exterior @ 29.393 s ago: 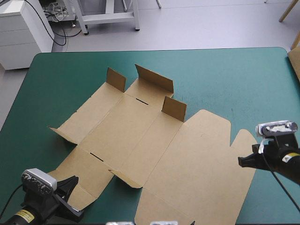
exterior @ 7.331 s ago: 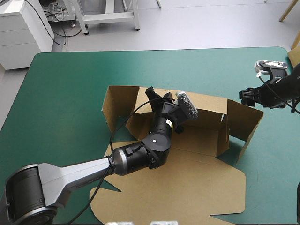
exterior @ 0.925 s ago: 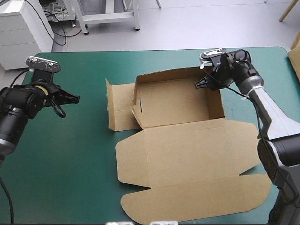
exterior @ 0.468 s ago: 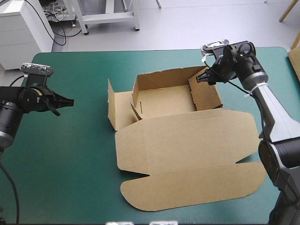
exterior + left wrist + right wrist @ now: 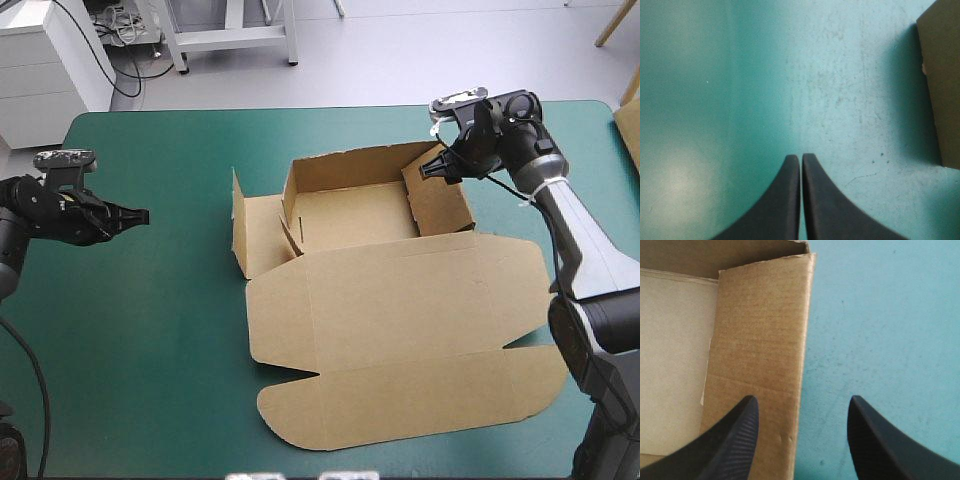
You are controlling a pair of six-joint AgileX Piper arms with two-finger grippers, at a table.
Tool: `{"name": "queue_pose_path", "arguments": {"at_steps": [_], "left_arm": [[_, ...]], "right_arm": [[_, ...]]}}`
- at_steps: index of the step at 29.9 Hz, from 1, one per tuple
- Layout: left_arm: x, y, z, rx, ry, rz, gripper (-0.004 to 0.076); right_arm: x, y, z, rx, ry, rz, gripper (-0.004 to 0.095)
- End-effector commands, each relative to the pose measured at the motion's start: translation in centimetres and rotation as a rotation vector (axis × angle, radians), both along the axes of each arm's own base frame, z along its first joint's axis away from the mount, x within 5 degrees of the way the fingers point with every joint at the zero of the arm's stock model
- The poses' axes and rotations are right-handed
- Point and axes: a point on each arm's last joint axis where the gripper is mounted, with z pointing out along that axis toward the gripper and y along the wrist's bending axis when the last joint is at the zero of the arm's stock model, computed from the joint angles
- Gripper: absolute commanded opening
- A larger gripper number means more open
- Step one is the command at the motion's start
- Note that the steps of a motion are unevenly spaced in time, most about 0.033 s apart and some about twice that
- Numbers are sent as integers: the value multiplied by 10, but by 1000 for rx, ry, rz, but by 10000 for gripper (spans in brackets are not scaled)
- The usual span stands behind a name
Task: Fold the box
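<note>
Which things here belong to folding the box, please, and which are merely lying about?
Belonging: the brown box, walls partly raised; right gripper, open at its wall; left gripper, shut, away from it.
Lying about: a tan sheet edge at the right edge of the table, perhaps more board.

1. The box [image 5: 400,310] is plain brown corrugated board, fully matt. You can see faint ribbing running across the wall under the right jaws, and the cut edges look a bit ragged at the far corner.
2. The desk cover [image 5: 150,350] is teal-green, smooth and mostly matt, with light scuffs and tiny specks, plus a soft sheen near the left jaws.
3. Right jaws: black, matt, fine ridged texture on the faces. Left jaws look smooth black, plastic or rubber, can't tell which.
</note>
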Motion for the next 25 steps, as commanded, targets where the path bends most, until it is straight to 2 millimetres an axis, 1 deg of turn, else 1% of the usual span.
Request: {"name": "queue_pose_path", "arguments": {"at_steps": [1, 3, 7, 12, 13, 14, 16, 18, 19, 22, 25], "left_arm": [[-4, -2, 18, -25, -81, 4, 0], [-5, -3, 17, -31, -71, 2, 0], [-5, -3, 17, -38, -67, -3, 0], [-5, -5, 18, -64, -68, -3, 0], [-5, -6, 17, -65, -66, -4, 0], [-5, -6, 17, -65, -62, -5, 0], [-6, -6, 17, -65, -58, -8, 0], [-6, -6, 17, -65, -56, -8, 0], [-6, -6, 17, -63, -56, -8, 0], [-6, -5, 17, -57, -55, -8, -6], [-6, -5, 17, -57, -57, -8, -8]], "right_arm": [[4, 3, 6, 24, -54, 12, 491], [9, 4, -5, 21, -28, 12, 491], [16, 6, -20, 9, 5, 25, 483], [21, 6, -28, -6, 13, 51, 480], [21, 6, -30, -4, 17, 51, 460], [22, 7, -32, -2, 26, 50, 420], [21, 7, -35, 3, 50, 47, 297], [20, 7, -37, 1, 78, 45, 89], [19, 7, -38, -1, 87, 44, 1], [16, 6, -37, -6, 117, 41, -21], [14, 7, -31, 19, 125, 31, -21]]}}
